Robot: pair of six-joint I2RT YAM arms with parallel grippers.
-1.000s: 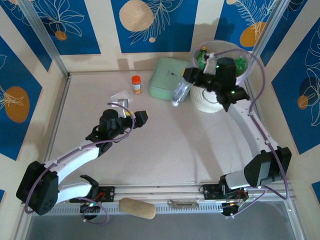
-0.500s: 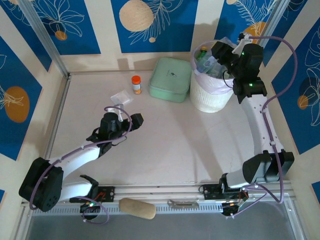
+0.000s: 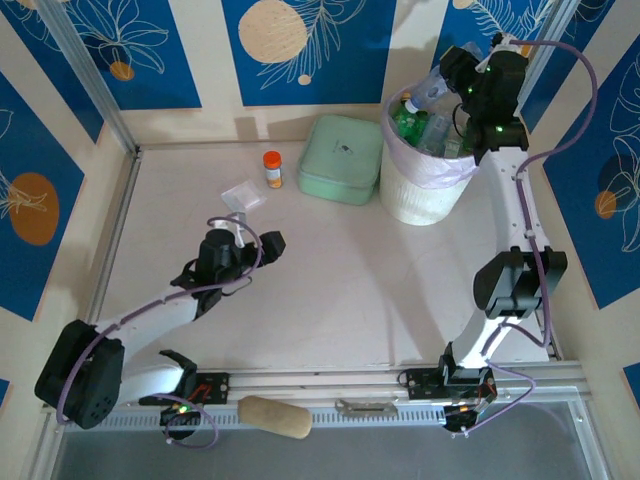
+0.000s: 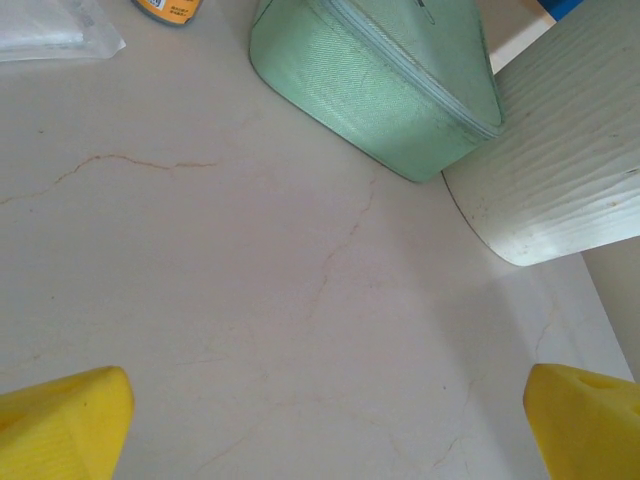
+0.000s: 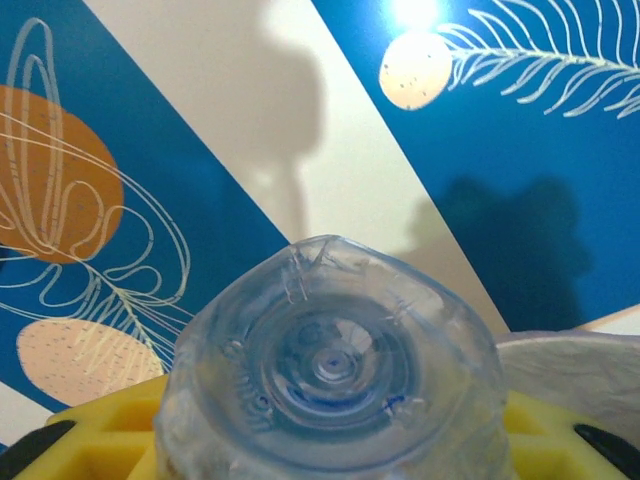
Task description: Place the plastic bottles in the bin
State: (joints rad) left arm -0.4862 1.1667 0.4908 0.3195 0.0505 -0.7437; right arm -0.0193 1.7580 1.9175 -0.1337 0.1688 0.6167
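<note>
Blue leaf-print walls [image 3: 330, 40] around the pale table [image 3: 330, 270]. My right gripper [image 3: 450, 75] was clamped on 1 clear bottle [image 3: 432, 88] right above the white bin [image 3: 415, 205], and my left gripper [image 3: 262, 245] sat spread wide low over the table.

My pale, faintly cracked worktop [image 3: 340, 290] carries the bin [image 3: 420, 203] near its far right corner. A mint green box [image 3: 342, 158] sits just beside it, with an orange-capped jar [image 3: 272, 169] further left and a clear bag [image 3: 243, 194] nearer me.
</note>
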